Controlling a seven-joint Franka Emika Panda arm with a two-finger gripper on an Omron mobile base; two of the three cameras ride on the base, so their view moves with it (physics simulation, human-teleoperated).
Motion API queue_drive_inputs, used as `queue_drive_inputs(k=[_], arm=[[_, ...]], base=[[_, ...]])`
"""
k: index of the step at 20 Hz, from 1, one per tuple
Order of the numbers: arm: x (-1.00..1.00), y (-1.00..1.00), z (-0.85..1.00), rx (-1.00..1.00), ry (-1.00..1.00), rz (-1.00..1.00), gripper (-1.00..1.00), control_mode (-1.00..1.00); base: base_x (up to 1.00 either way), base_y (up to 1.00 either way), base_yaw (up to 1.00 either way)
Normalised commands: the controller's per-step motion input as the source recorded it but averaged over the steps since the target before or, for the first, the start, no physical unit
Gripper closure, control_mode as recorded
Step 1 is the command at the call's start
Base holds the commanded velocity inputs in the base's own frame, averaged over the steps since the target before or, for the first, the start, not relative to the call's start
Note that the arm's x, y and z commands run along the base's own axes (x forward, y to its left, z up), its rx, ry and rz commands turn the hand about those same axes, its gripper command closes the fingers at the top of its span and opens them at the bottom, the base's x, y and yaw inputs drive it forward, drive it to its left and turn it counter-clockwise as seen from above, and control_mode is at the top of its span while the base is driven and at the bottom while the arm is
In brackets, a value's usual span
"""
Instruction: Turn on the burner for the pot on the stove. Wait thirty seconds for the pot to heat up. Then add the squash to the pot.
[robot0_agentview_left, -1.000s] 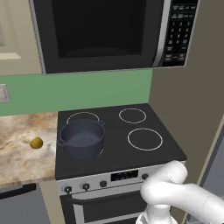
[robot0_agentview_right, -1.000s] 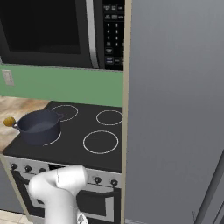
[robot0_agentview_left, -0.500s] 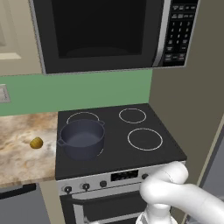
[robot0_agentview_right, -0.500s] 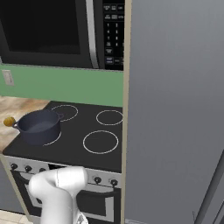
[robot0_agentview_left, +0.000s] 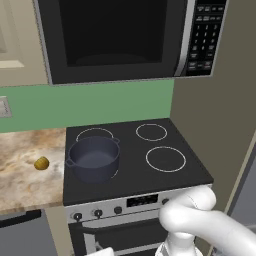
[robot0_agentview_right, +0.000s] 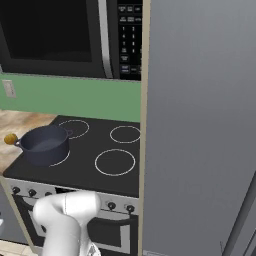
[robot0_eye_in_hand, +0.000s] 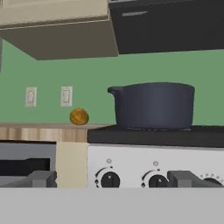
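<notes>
- My claw (robot0_eye_in_hand: 111, 179) hangs low before the stove (robot0_agentview_left: 150, 176), jaws spread wide and holding nothing, level with the black knobs (robot0_eye_in_hand: 109, 179) on the silver front panel.
- The pot (robot0_agentview_left: 94, 158) sits on the front-left burner (robot0_agentview_left: 116, 175), its white ring peeking out beneath.
- The squash (robot0_agentview_left: 41, 163) lies on the marbled table (robot0_agentview_left: 25, 175), just left of the stove, apart from the pot.
- A black microwave (robot0_agentview_left: 125, 37) hangs overhead.
</notes>
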Motion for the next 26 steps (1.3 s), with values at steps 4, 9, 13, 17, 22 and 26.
queue_drive_inputs(k=[4,9,13,17,22,26], arm=[[0.1,0.11,-0.09,0.0,0.0,-0.02,-1.0,-1.0],[0.22,0.16,-0.13,0.0,0.0,-0.03,-1.0,-1.0],[0.26,0.03,-0.08,0.0,0.0,-0.01,-1.0,-1.0],[0.29,0.0,-0.06,0.0,0.0,0.0,-1.0,-1.0],[0.27,0.0,-0.08,0.0,0.0,0.0,-1.0,-1.0],[0.26,0.0,-0.14,0.0,0.0,0.0,-1.0,-1.0]], base=[[0.0,0.0,0.0],[0.0,0.0,0.0],[0.0,0.0,0.0],[0.0,0.0,0.0],[0.0,0.0,0.0],[0.0,0.0,0.0]])
